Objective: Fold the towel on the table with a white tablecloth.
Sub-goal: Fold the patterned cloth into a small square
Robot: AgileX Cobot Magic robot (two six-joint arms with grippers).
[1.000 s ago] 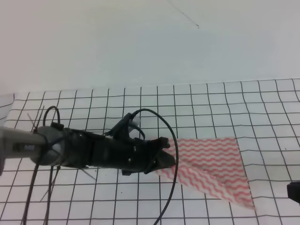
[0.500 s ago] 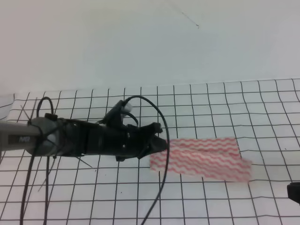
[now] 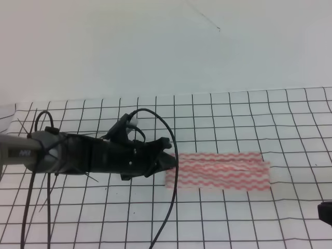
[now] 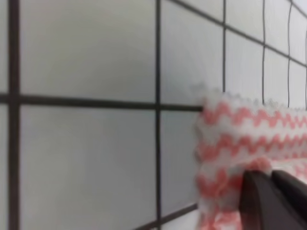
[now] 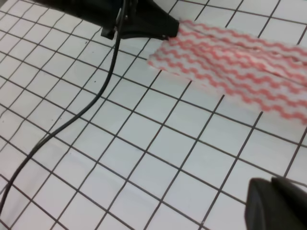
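Red-pink striped towel [image 3: 218,171] folded to long narrow band, flat on white tablecloth [image 3: 233,111], centre-right. Left gripper [image 3: 169,160] at towel's left end, fingertips close together; grip on cloth: cannot tell. Right gripper [image 5: 276,203] apart, near edge, finger state unclear.

You had the high view looking down from the front across the table [image 3: 233,218]. The left wrist view sat very near the towel [image 4: 249,139]. The right wrist view looked down from farther off; all three shared the towel.
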